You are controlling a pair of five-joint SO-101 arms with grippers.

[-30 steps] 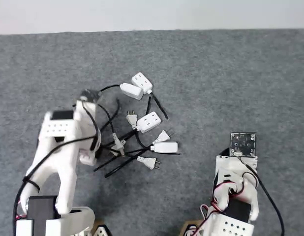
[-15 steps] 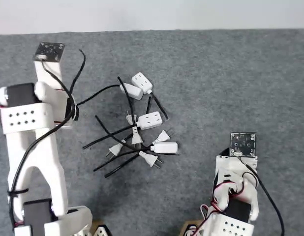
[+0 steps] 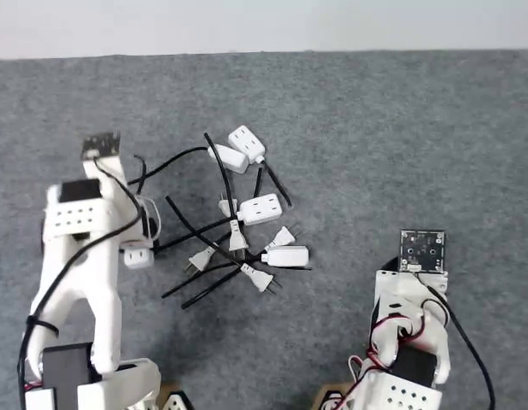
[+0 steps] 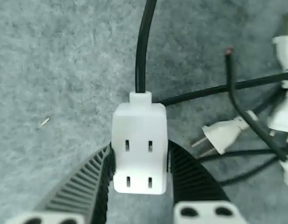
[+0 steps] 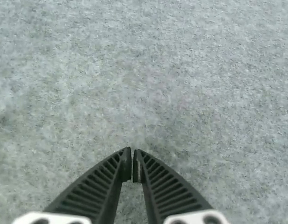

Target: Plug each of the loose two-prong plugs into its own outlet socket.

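Observation:
My left gripper [image 4: 140, 156] is shut on a white outlet socket [image 4: 139, 135] with a black cord leaving its far end. In the high view this socket [image 3: 137, 254] hangs at the left arm, just left of the tangle. Loose white two-prong plugs lie among black cords: one [image 3: 198, 260] nearest the held socket, one [image 3: 237, 237] in the middle, one [image 3: 257, 278] at the front. More white sockets [image 3: 261, 209] [image 3: 286, 254] [image 3: 247, 141] lie on the carpet. My right gripper [image 5: 132, 155] is shut over bare grey carpet, holding nothing.
Grey carpet [image 3: 401, 137] covers the table, open on the right and at the back. The right arm [image 3: 413, 316] sits folded at the front right. Black cords [image 3: 187, 229] cross between the left arm and the plugs. A pale wall edge runs along the back.
The left arm swung up and to the far left with the socket, dragging cords and plugs, then came back down beside the tangle. The right arm stayed still.

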